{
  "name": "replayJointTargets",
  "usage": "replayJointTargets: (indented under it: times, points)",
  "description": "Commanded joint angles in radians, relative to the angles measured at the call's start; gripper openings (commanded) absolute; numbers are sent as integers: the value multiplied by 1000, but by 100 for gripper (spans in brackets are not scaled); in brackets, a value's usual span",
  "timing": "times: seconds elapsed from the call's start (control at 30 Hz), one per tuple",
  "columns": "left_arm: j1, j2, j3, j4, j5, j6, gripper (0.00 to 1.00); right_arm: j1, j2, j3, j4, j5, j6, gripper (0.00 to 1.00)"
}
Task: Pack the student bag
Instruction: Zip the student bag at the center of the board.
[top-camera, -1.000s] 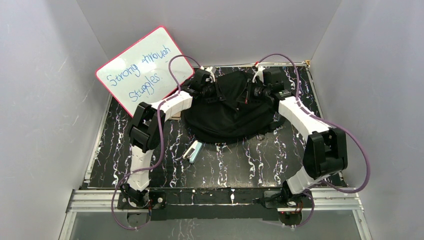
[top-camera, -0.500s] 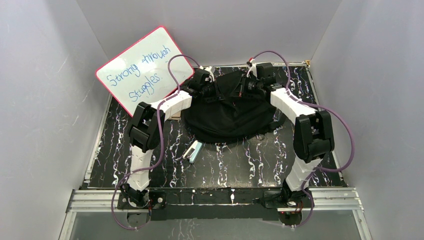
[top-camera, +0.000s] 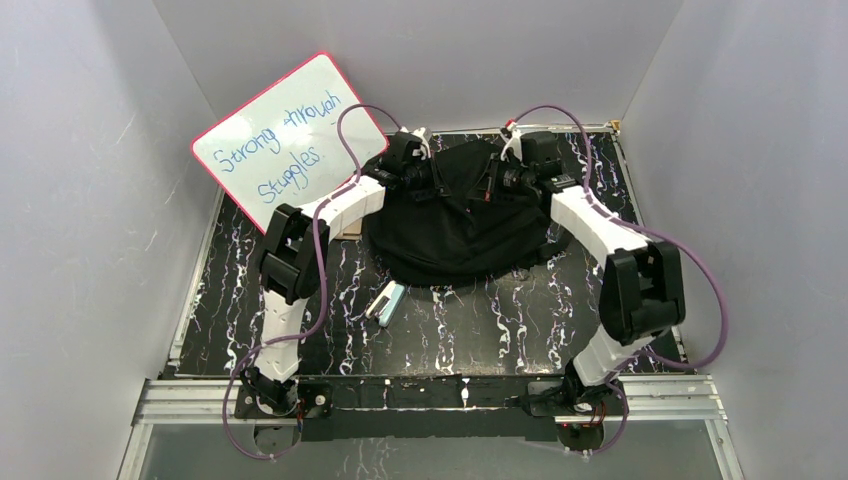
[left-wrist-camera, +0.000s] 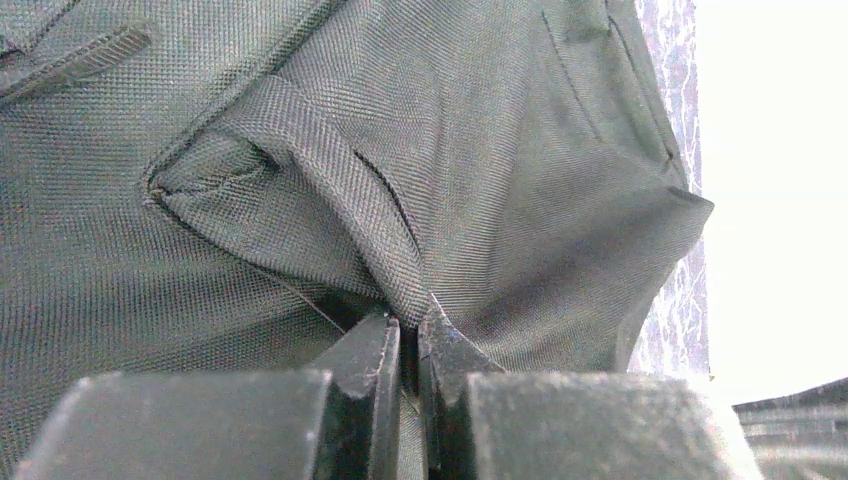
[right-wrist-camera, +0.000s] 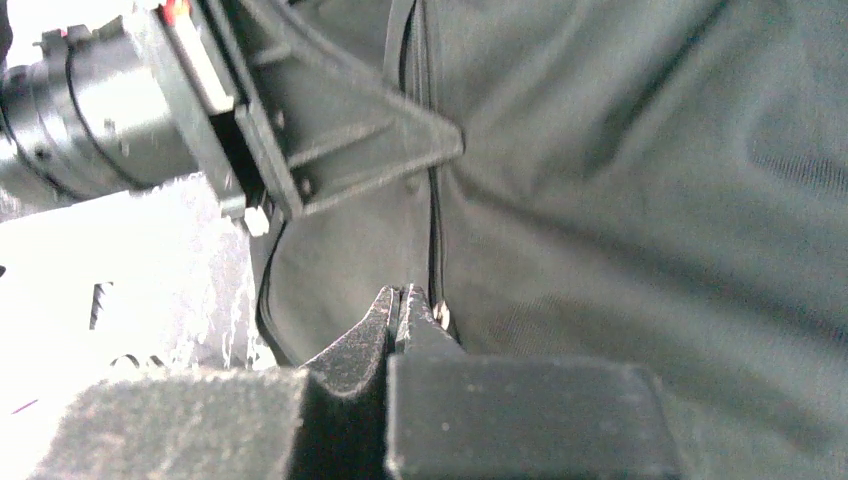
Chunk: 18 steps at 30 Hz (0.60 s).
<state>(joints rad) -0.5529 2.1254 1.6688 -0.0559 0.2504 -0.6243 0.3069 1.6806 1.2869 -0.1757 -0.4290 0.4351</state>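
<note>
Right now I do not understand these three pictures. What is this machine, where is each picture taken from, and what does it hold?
It is two white robot arms bolted at the near edge of a dark table. The wide picture looks down from above; the two close-ups come from cameras on their wrists. On the table lie a black backpack, a small pale object and a leaning whiteboard. The left pincer is shut on a fold of backpack cloth. The right pincer is shut beside the zipper; whether it grips anything is unclear.
</note>
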Motion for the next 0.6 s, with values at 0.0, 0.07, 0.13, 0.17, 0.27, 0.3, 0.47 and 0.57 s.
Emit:
replayJointTargets:
  times: [0.0, 0.07, 0.13, 0.17, 0.27, 0.3, 0.47, 0.57]
  points:
    - [10, 22, 103, -42, -17, 16, 0, -5, -120, -75, -70, 20, -52, 0]
    - [22, 34, 121, -45, -17, 9, 0, -4, -152, -113, -113, 38, -65, 0]
    - [34, 42, 136, -49, -18, 6, 0, -3, -177, -153, -146, 69, -75, 0]
    - [39, 46, 142, -51, -19, 7, 0, -3, -188, -172, -161, 78, -78, 0]
    - [52, 57, 165, -62, -19, 10, 0, -3, -205, -218, -199, 91, -87, 0]
    - [53, 59, 170, -66, -19, 12, 0, -2, -208, -230, -206, 91, -89, 0]
    - [65, 61, 179, -75, -27, 20, 0, 1, -222, -264, -238, 103, -98, 0]
    - [70, 58, 176, -75, -28, 20, 0, 1, -230, -263, -254, 119, -107, 0]
